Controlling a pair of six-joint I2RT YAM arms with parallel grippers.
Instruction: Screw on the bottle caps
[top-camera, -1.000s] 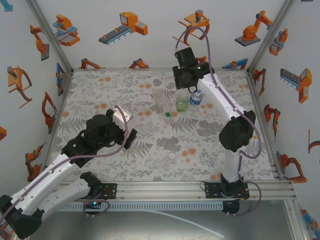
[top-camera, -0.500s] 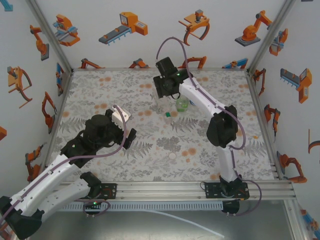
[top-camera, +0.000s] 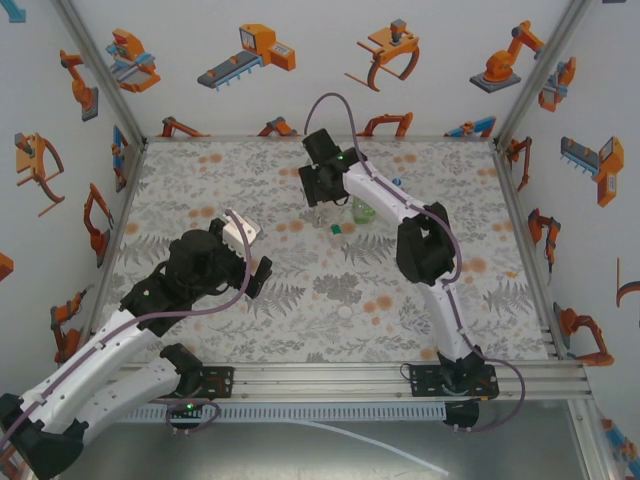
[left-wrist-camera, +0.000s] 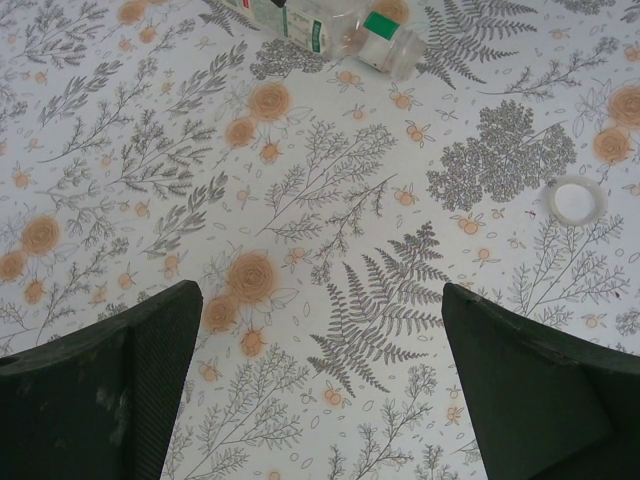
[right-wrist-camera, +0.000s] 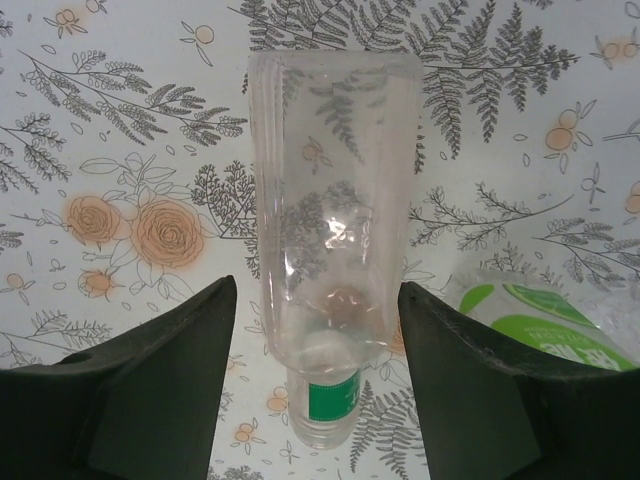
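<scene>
The table (top-camera: 200, 180) wears a white cloth printed with grey ferns and sprigs and soft orange roses. The walls (top-camera: 300, 100) around it are white, scattered with orange-and-grey drawings of robot arms. The left arm (top-camera: 110, 350) and the right arm (top-camera: 445, 300) are white with black joints. The left gripper (left-wrist-camera: 320, 300) has dull, dark greenish-black fingers (left-wrist-camera: 110, 390), and the right gripper (right-wrist-camera: 315, 290) matches it. Towards the far edge of the surface, the colourless bottle (right-wrist-camera: 330, 200) lets the print show straight through and carries a green band at its narrow end. The green-tinted bottle (right-wrist-camera: 535, 320) has a bright green and white label. One small cap (top-camera: 337, 229) is white.
</scene>
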